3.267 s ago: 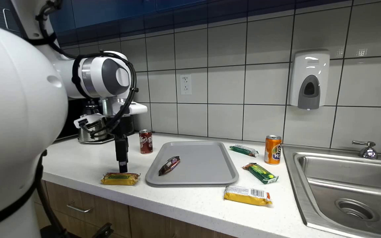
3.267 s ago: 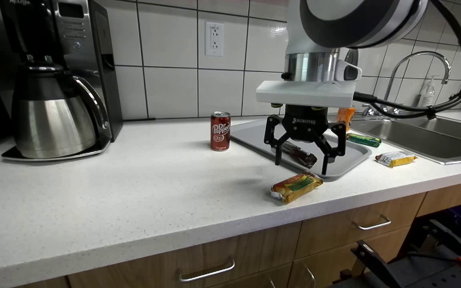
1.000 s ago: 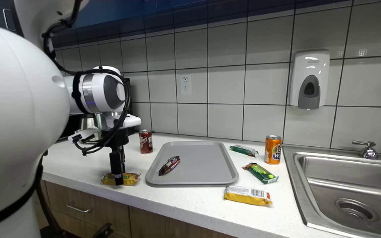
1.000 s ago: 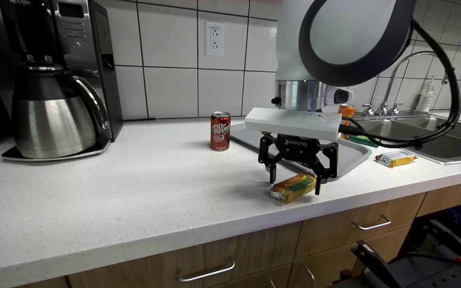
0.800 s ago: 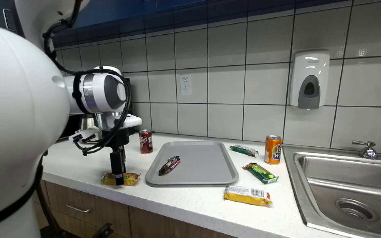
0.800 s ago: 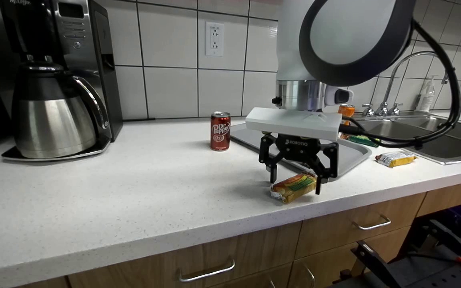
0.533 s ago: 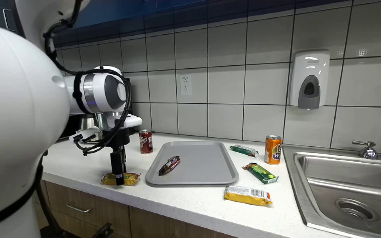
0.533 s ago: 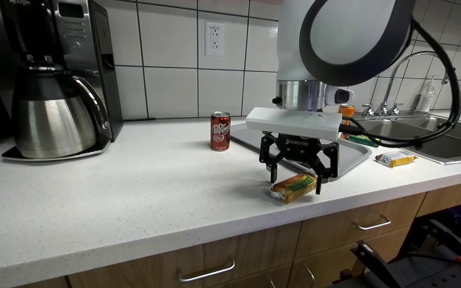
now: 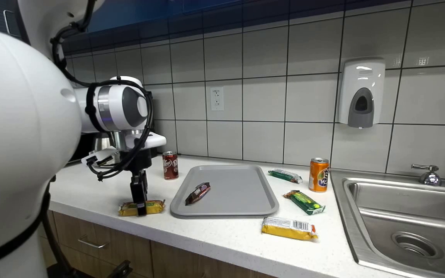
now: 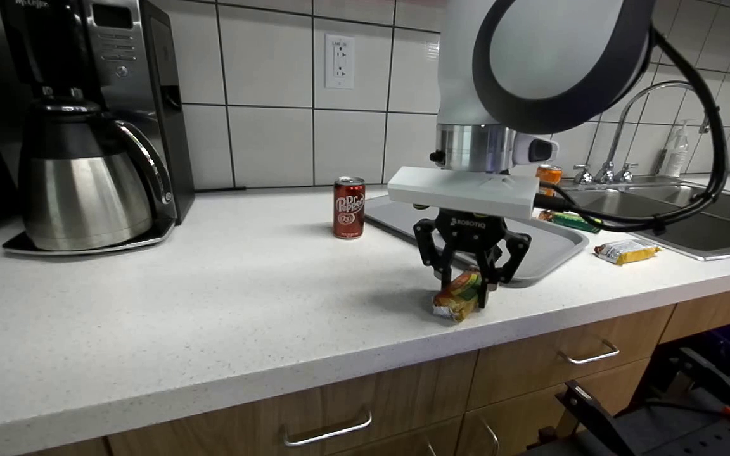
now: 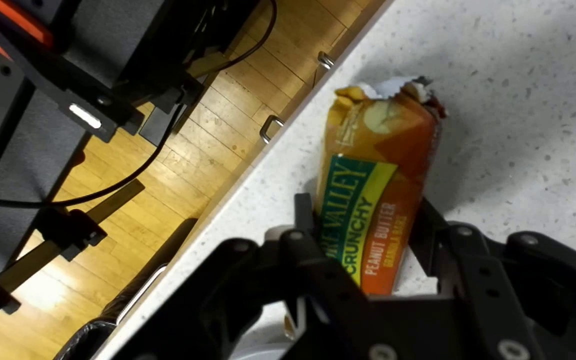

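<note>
A speckled white counter [image 10: 213,297] is running beneath a tiled wall [image 9: 265,100], and a white robot arm [image 9: 14,127] is leaning over it. In an exterior view, a steel sink [image 9: 392,216] is sitting toward three o'clock from a grey tray [image 9: 234,189]. In an exterior view, a coffee maker [image 10: 130,95] is standing toward ten o'clock from the gripper [image 10: 464,292], with a steel carafe [image 10: 86,202] sitting in it. The black jaws are grasping a wrapped granola bar [image 11: 368,200]; in the wrist view the fingers [image 11: 424,235] are pressing its sides at nine and three o'clock. From the tray, a red soda can [image 9: 170,165] is standing toward ten o'clock and an orange can [image 9: 318,175] between two and three. The granola bar is lying low near the counter's front edge, between eight and nine o'clock from the tray, its crimped end pointing to twelve in the wrist view. A yellow packet [image 9: 289,228] is lying at four o'clock from the tray, a green packet [image 9: 304,202] at three, and a brown packet [image 9: 197,194] is resting on the tray, at nine from its centre.
</note>
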